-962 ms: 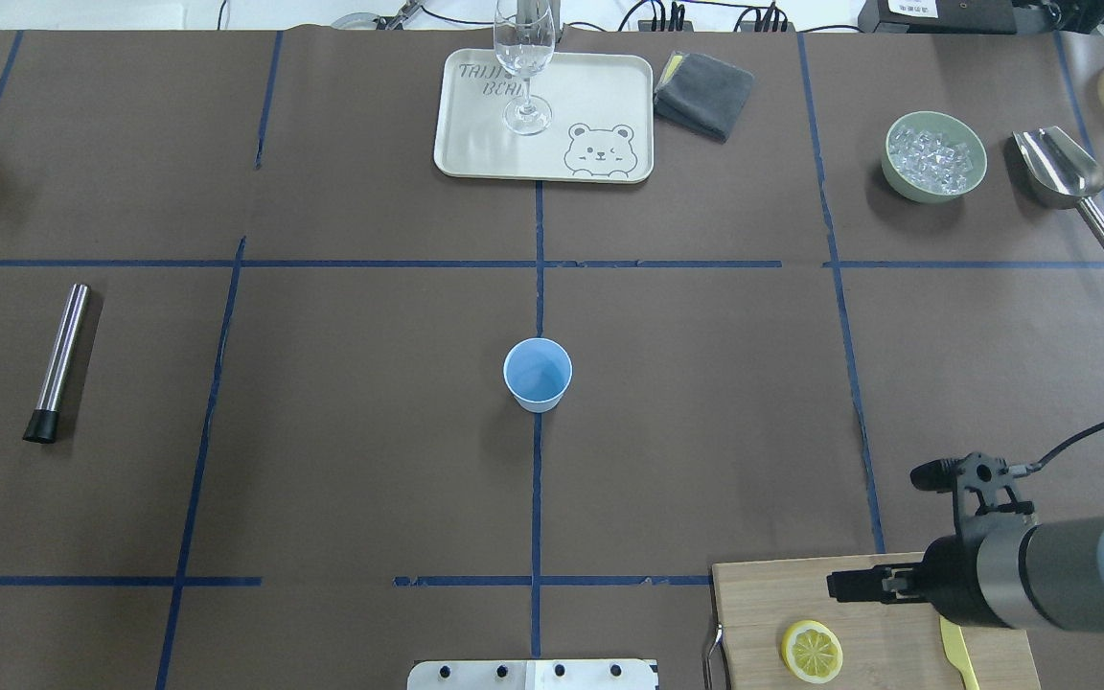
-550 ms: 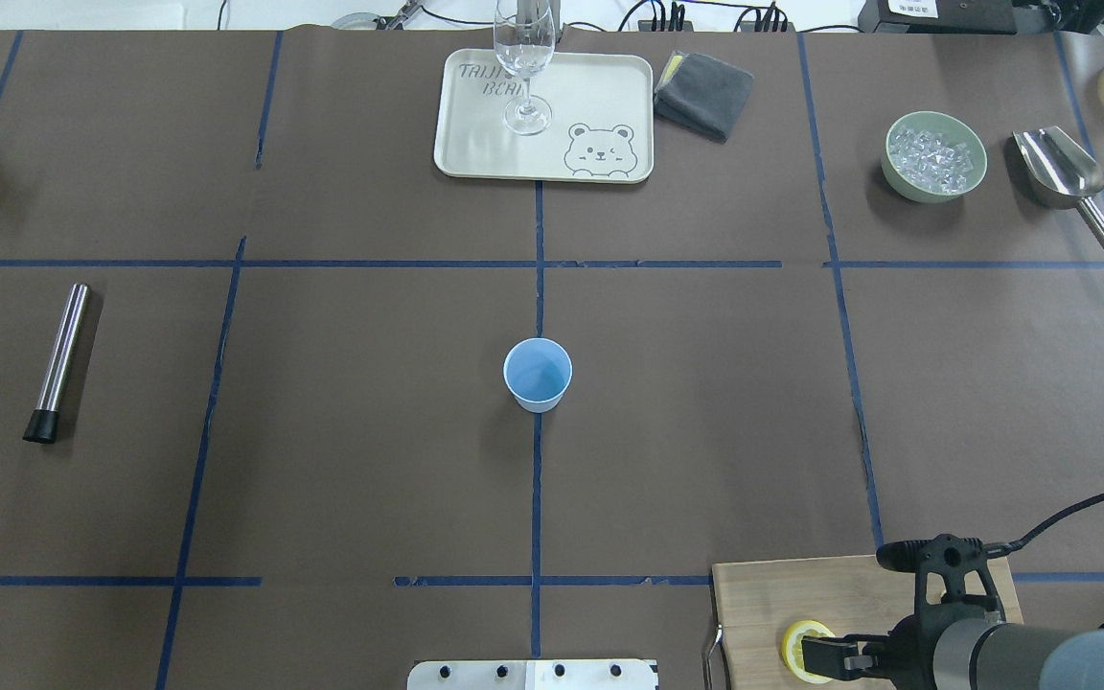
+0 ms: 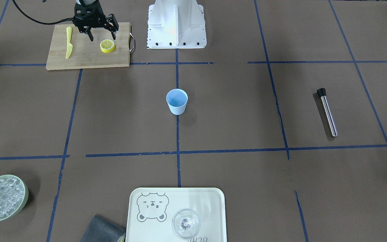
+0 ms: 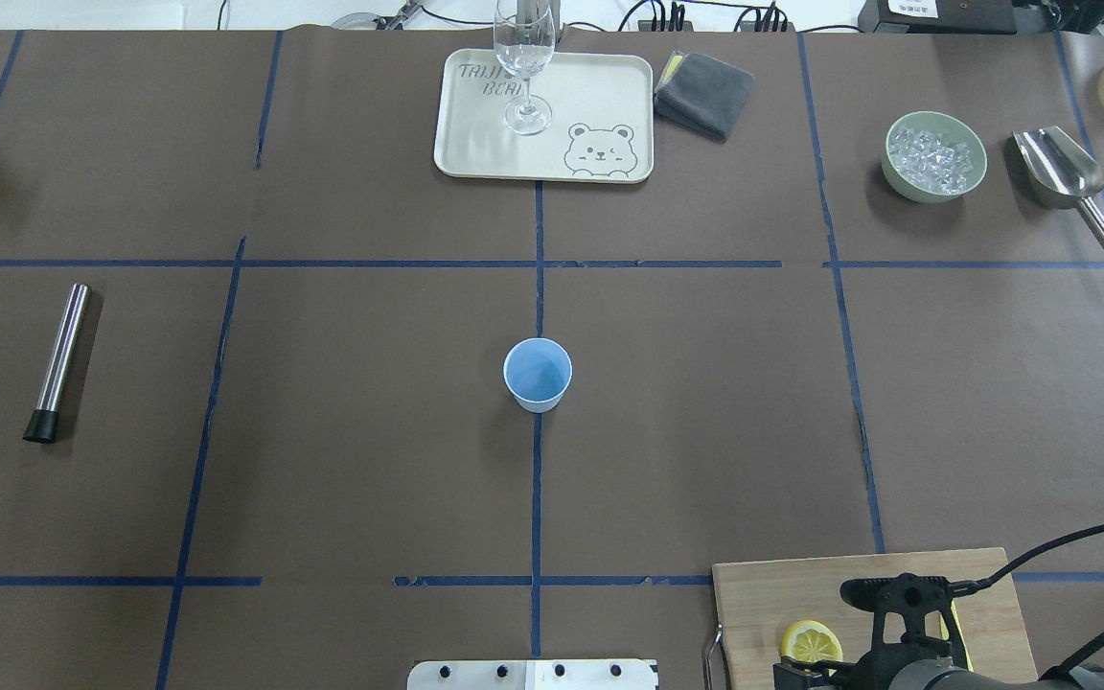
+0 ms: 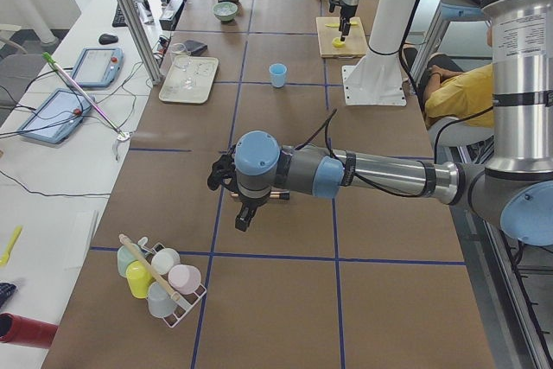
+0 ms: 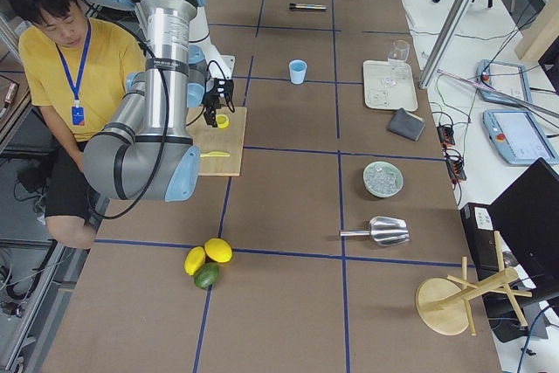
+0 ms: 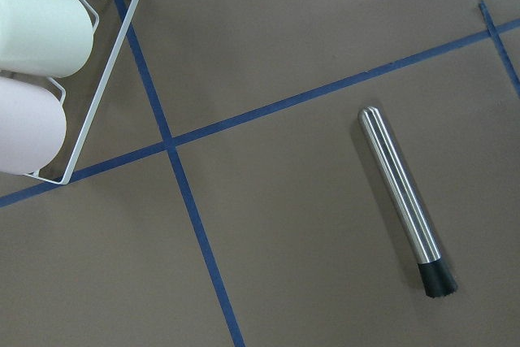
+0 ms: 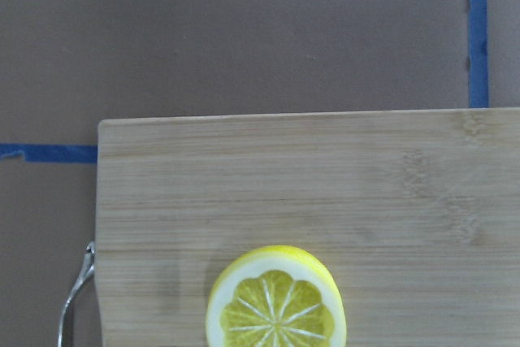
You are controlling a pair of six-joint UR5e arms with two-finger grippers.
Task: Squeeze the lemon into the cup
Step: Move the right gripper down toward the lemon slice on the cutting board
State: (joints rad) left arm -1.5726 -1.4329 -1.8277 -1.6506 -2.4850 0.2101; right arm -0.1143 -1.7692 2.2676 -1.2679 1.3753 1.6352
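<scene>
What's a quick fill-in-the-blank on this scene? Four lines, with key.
1. The lemon slice lies on the wooden ____.
2. The right gripper, close by the slice, has its jaws ____.
3. The wine glass stands on the ____ with the bear drawing.
4. The green bowl holds ____.
Missing words: board; open; tray; ice.

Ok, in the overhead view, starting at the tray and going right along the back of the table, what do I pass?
Tray with the wine glass on it → grey cloth → bowl of ice → metal scoop.
</scene>
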